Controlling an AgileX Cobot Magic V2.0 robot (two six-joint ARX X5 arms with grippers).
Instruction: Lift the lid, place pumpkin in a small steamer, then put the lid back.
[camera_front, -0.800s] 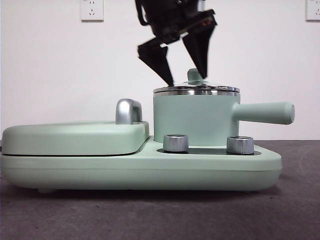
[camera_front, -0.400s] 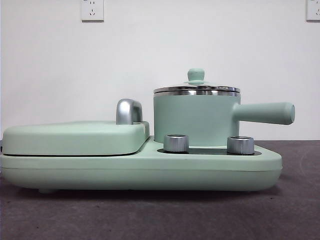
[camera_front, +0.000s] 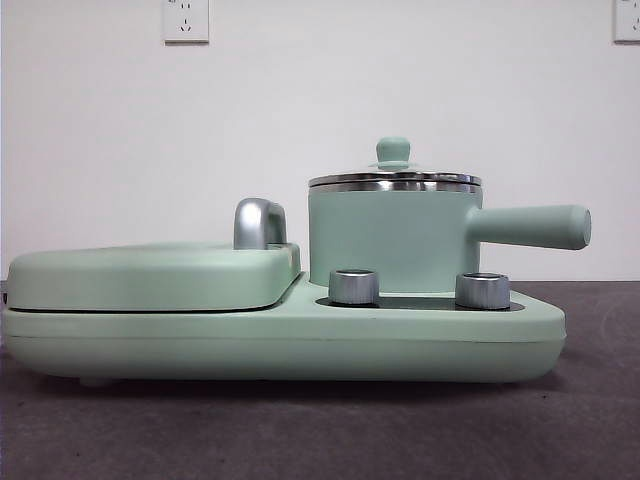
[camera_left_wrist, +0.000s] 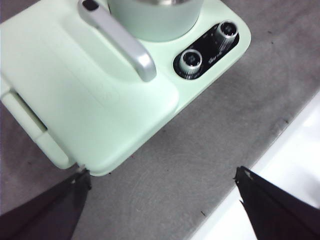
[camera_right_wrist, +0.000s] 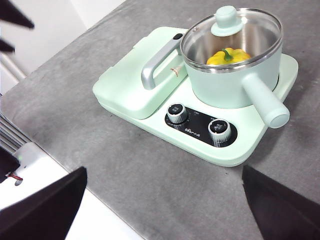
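One small steamer (camera_right_wrist: 235, 80), one lid (camera_right_wrist: 231, 31), one pumpkin (camera_right_wrist: 229, 56), two dials (camera_right_wrist: 177, 113), one griddle cover (camera_right_wrist: 137, 80)

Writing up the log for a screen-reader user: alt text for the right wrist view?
A yellow pumpkin sits inside the small steamer under its glass lid, on a mint-green cooker base on a grey table. The right tool's open jaws frame the bottom edge.

You get even, bright light throughout — only a soft shadow under the cooker base (camera_front: 280, 345). The lid (camera_right_wrist: 231, 35) throws mild glare, and the left wrist view looks slightly blurred.
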